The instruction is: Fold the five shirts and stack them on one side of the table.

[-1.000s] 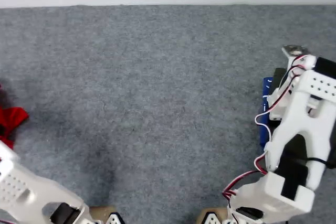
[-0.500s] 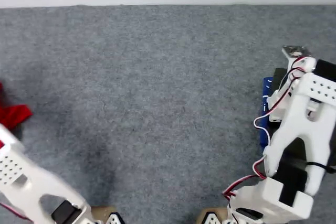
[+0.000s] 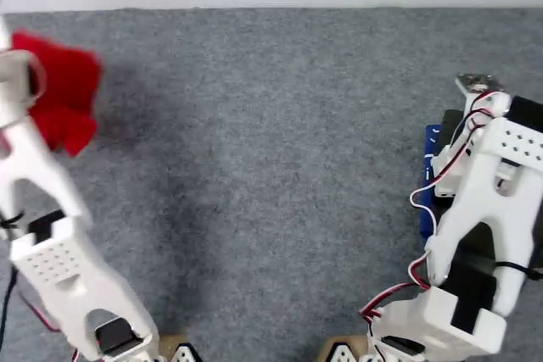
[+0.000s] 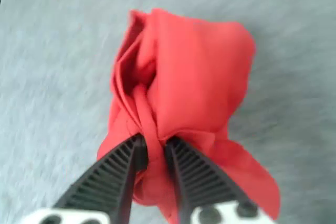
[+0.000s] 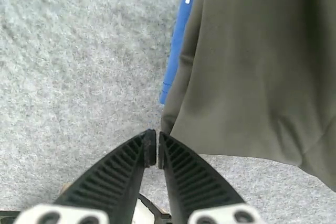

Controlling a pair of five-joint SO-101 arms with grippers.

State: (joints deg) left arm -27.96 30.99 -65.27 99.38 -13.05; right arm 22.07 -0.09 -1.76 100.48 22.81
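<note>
A bunched red shirt hangs at the table's far left, near the back edge. My left gripper is shut on a twisted fold of the red shirt, which dangles over the grey mat. At the right edge lies a stack of folded shirts, with a dark olive shirt on top of a blue shirt. My right gripper is shut and holds nothing, its tips just off the olive shirt's near corner. In the high view the right arm covers most of that stack.
A grey felt mat covers the table up to the white wall at the back. The left arm's white links stand along the left edge.
The left arm swung up from the near left corner toward the back left, carrying the red shirt higher and farther back. The right arm kept still.
</note>
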